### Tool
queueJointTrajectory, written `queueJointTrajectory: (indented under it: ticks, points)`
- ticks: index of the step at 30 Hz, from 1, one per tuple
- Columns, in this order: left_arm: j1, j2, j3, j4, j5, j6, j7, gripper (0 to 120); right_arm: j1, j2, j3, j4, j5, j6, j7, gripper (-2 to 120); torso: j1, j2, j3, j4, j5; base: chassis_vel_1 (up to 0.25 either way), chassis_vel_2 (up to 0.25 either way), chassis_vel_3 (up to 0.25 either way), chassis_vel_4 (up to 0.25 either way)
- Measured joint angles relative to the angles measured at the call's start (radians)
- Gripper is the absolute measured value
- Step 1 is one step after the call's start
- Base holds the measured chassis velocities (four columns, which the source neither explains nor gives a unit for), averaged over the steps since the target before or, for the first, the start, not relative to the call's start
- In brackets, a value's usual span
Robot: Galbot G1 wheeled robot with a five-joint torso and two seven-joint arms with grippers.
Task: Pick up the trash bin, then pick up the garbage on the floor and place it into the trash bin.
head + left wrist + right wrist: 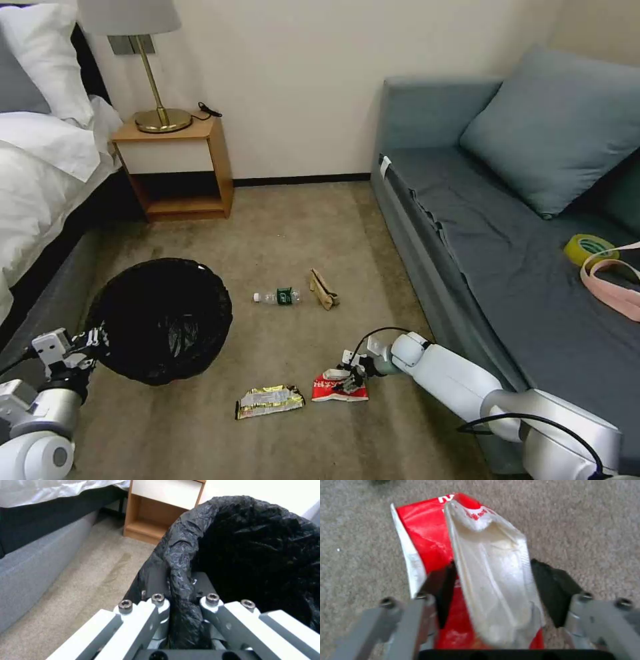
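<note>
My left gripper (181,605) pinched the rim of the round black-bagged trash bin (163,320). My right gripper (493,590), pads spread, straddled the red-and-white snack wrapper (470,567) on the beige carpet (300,220). Next I judged: close, lift, carry to the bin.

No lettering here is clear enough to read.
</note>
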Motion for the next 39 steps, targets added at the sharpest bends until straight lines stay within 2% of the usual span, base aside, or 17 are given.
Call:
queueJointTrajectory:
  ticks: [3, 5, 8, 9, 12, 15, 21, 25, 26, 32, 33, 37, 39]
  points:
    - [-0.001, 0.000, 0.002, 0.002, 0.000, 0.000, 0.001, 5, -0.001, 0.001, 0.006, -0.002, -0.013, 0.012, -0.002, 39, 0.000, 0.000, 0.000, 0.0000, 0.0001, 0.000, 0.000, 0.000, 0.000]
    - [-0.001, 0.000, 0.003, 0.002, 0.001, 0.000, 0.001, 5, -0.002, 0.001, 0.008, -0.002, -0.015, 0.013, -0.002, 36, 0.000, 0.000, 0.000, 0.0000, 0.0001, 0.000, 0.000, 0.000, 0.000]
    - [-0.002, -0.002, 0.008, 0.002, 0.002, 0.000, 0.001, 5, -0.006, -0.006, 0.015, 0.008, -0.017, 0.015, 0.000, 22, 0.000, 0.000, 0.000, 0.0001, 0.0001, 0.000, 0.000, 0.000, 0.000]
    - [-0.002, -0.002, 0.008, 0.002, 0.002, 0.000, 0.001, 5, -0.006, -0.006, 0.015, 0.008, -0.017, 0.015, 0.000, 22, 0.000, 0.000, 0.000, 0.0001, 0.0001, 0.000, 0.000, 0.000, 0.000]
    - [-0.003, -0.004, 0.013, 0.002, 0.003, 0.000, 0.001, 5, -0.012, -0.017, 0.026, 0.020, -0.018, 0.015, 0.006, 8, 0.000, 0.000, 0.000, 0.0000, 0.0002, 0.000, 0.000, 0.000, 0.000]
    - [-0.004, -0.005, 0.019, 0.003, 0.003, 0.000, 0.001, 5, -0.017, -0.031, 0.040, 0.037, -0.019, 0.014, 0.013, 0, 0.000, 0.000, 0.000, 0.0000, 0.0002, 0.000, 0.000, 0.000, 0.000]
    - [-0.007, -0.005, 0.032, 0.015, 0.006, -0.004, 0.001, 5, -0.018, -0.073, 0.074, 0.090, -0.020, 0.011, 0.018, 0, 0.000, 0.000, 0.000, 0.0000, 0.0003, 0.000, 0.000, 0.000, 0.000]
    - [-0.018, 0.003, 0.056, 0.039, 0.009, -0.008, 0.000, 5, -0.010, -0.165, 0.154, 0.237, 0.003, -0.019, 0.056, 0, 0.000, 0.000, 0.000, -0.0001, 0.0004, 0.000, 0.000, 0.000, 0.000]
    - [-0.018, 0.003, 0.056, 0.039, 0.009, -0.008, 0.000, 5, -0.010, -0.165, 0.154, 0.237, 0.003, -0.019, 0.056, 0, 0.000, 0.000, 0.000, -0.0001, 0.0004, 0.000, 0.000, 0.000, 0.000]
    - [-0.026, 0.027, 0.096, 0.059, -0.011, -0.007, 0.000, 5, 0.031, -0.259, 0.245, 0.471, 0.153, -0.068, 0.131, 0, 0.000, 0.000, 0.000, -0.0001, 0.0001, 0.000, 0.000, 0.000, 0.000]
    - [-0.026, 0.027, 0.096, 0.059, -0.011, -0.007, 0.000, 5, 0.031, -0.259, 0.245, 0.471, 0.153, -0.068, 0.131, 0, 0.000, 0.000, 0.000, -0.0001, 0.0001, 0.000, 0.000, 0.000, 0.000]
    - [-0.032, 0.056, 0.130, 0.078, -0.021, 0.000, -0.002, 5, 0.081, -0.306, 0.275, 0.664, 0.249, -0.083, 0.204, 0, 0.000, 0.000, 0.000, -0.0001, 0.0000, 0.000, 0.000, 0.000, 0.000]
    - [-0.034, 0.062, 0.138, 0.081, -0.022, 0.001, -0.002, 5, 0.088, -0.311, 0.280, 0.707, 0.267, -0.083, 0.229, 0, 0.000, 0.000, 0.000, 0.0001, -0.0001, 0.000, 0.000, 0.000, 0.000]
